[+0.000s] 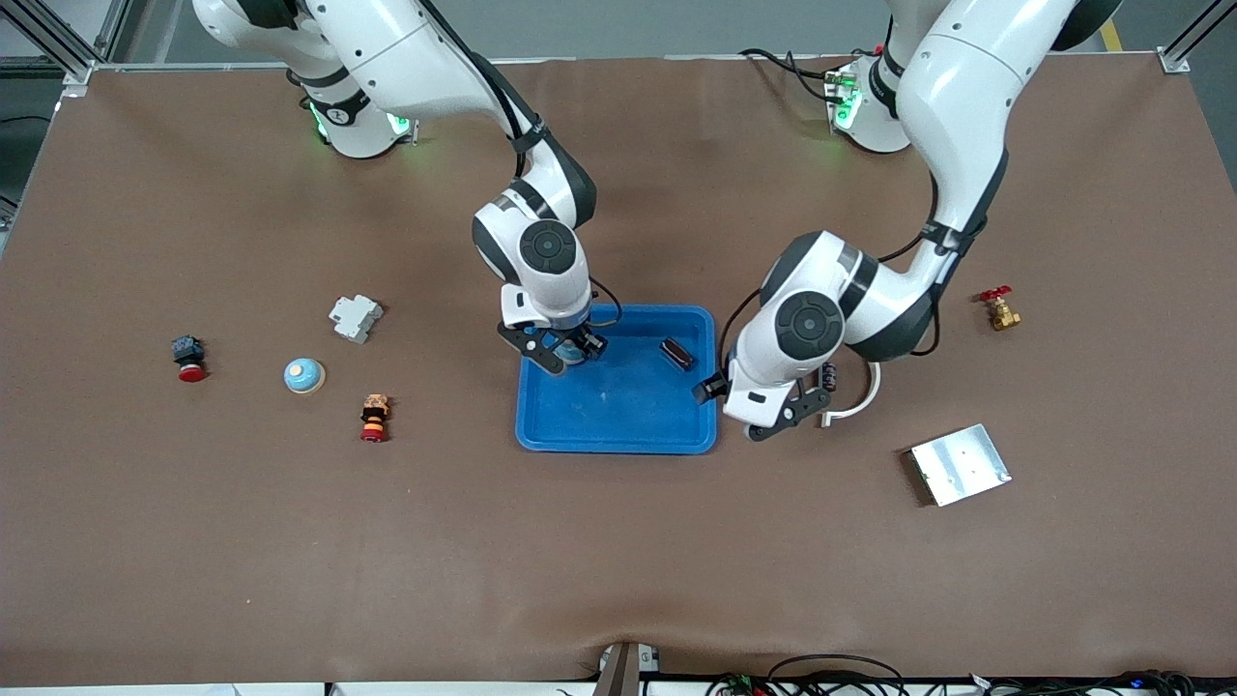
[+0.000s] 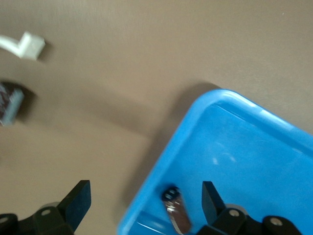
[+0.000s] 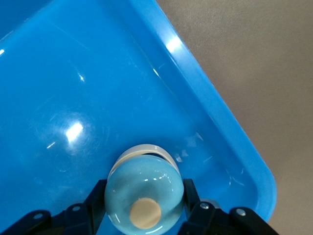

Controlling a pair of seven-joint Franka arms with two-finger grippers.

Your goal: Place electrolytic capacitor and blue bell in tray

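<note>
I'm seeing the tray [image 1: 618, 425] sitting mid-tabletop [image 1: 618, 561], the capacitor [image 1: 676, 354] lying in it toward the left arm's end, the bell [image 3: 143, 195] in its corner toward the right arm's end.

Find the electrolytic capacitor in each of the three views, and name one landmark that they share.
Front view: the electrolytic capacitor lies in the tray, near the rim toward the left arm's end.
Left wrist view: it lies inside the tray's rim, under the open left end effector.
Right wrist view: not in it; the right end effector holds the blue bell over the tray.
Shared landmark: the tray.
</note>
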